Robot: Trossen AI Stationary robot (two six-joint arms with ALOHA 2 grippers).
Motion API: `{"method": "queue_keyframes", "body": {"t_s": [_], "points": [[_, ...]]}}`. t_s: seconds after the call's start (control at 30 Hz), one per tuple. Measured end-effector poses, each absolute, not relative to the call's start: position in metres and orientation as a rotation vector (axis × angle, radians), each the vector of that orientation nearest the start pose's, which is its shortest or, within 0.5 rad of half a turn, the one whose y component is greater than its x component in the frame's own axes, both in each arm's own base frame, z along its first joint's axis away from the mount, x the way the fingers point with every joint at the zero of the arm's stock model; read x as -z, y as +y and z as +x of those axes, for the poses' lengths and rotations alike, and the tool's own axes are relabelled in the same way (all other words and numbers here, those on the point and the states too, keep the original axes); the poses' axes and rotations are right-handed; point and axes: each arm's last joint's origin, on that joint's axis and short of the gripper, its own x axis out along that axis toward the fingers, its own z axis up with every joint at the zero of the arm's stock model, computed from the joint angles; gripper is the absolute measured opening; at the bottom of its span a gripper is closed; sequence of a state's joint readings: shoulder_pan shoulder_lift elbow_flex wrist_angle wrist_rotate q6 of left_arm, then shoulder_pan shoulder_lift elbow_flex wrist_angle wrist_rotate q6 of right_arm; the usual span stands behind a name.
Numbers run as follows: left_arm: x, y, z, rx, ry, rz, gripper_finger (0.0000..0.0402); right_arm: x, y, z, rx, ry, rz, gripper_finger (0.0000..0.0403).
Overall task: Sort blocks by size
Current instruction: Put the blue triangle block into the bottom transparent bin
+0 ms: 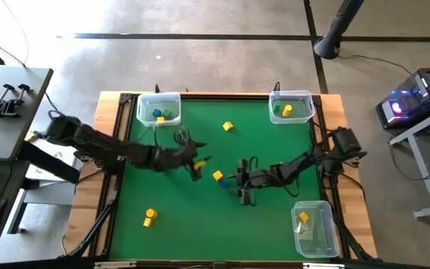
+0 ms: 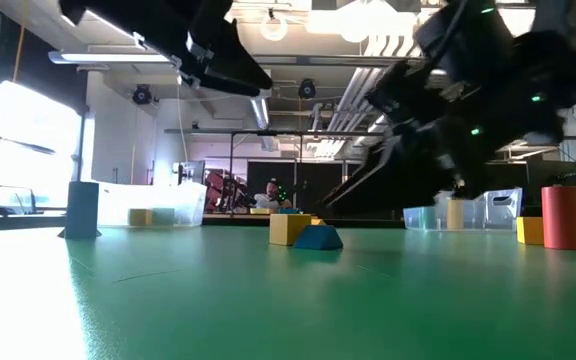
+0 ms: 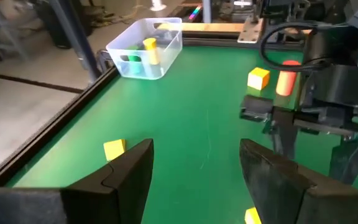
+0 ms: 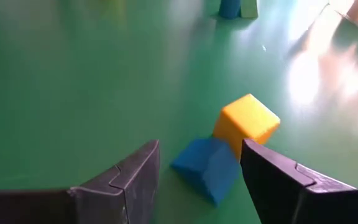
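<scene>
Blocks lie scattered over the green bench and in three clear bins. A yellow cube and a blue wedge sit touching each other near the bench's middle, right in front of the right gripper, whose jaws are spread wide with nothing between them; the wedge lies just ahead of the gap. In the high view that pair sits between the two grippers. The left gripper hangs nearby, tilted over the bench, jaws also released and empty.

Elsewhere, a lone yellow block rests toward the far edge, and two yellow pieces sit together near the left front. The far-left bin holds green, blue and yellow blocks; the far-right bin holds a green and a yellow one; the near-right bin holds a single yellow block. In the low view a red cylinder stands upright beside a yellow block at the right.
</scene>
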State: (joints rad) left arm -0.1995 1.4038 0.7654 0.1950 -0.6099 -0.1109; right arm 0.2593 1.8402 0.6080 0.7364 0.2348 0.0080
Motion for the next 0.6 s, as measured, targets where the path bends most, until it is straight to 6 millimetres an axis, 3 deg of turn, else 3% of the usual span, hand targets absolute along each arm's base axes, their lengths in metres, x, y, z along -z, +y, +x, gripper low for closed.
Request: {"method": "queue_keyframes", "body": {"t_s": [0.27,0.6], "points": [[-0.205,-0.079,0.291,-0.533,0.357,0.073,0.0225,-0.100,0.058,0.321,-0.041,0.533,-0.094,0.0215],[-0.202,-0.079,0.294,-0.566,0.345,0.082,0.0225,-0.098,0.043,0.323,-0.177,0.573,-0.073,0.0215]]}}
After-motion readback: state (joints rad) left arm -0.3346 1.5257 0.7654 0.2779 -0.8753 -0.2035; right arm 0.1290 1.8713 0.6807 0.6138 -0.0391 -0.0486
